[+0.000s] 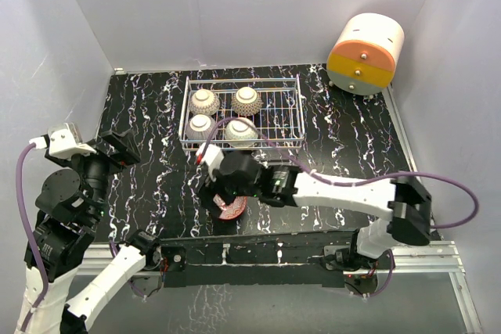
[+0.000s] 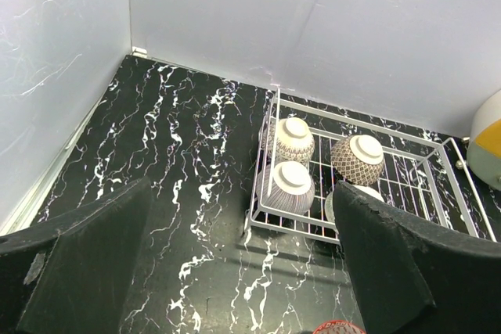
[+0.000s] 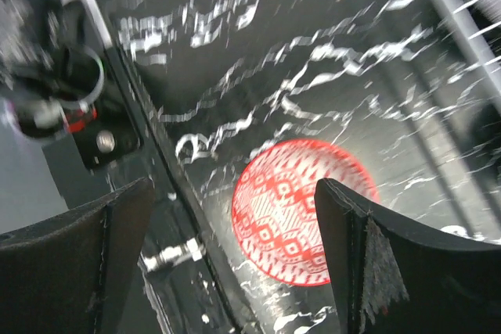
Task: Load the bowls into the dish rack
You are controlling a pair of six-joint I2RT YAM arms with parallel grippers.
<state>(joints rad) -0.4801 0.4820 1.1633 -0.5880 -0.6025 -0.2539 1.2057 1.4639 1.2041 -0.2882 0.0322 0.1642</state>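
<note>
1. A rectangular white wire dish rack (image 1: 286,115) is standing at the back centre of the black, white-veined marble-pattern table (image 1: 156,115).
2. Four small round ceramic bowls are sitting upside down in the rack's left half: back-left bowl (image 1: 204,101), back-right bowl (image 1: 246,99), front-left bowl (image 1: 200,126), front-right bowl (image 1: 240,132).
3. A red patterned bowl (image 1: 233,209) is lying on the table near the front edge, partly hidden beneath the right gripper (image 1: 215,193), which is hanging directly above it. The right gripper's jaws are open; the left's jaw spacing is not discernible.
4. The left gripper (image 1: 129,152) is hanging over the table's left side, well apart from the rack.
5. A round orange-and-cream drawer unit (image 1: 365,54) is standing at the back-right corner.

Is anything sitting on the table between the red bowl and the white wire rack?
No. The left wrist view shows only bare black marbled tabletop between the red bowl and the dish rack.
</note>
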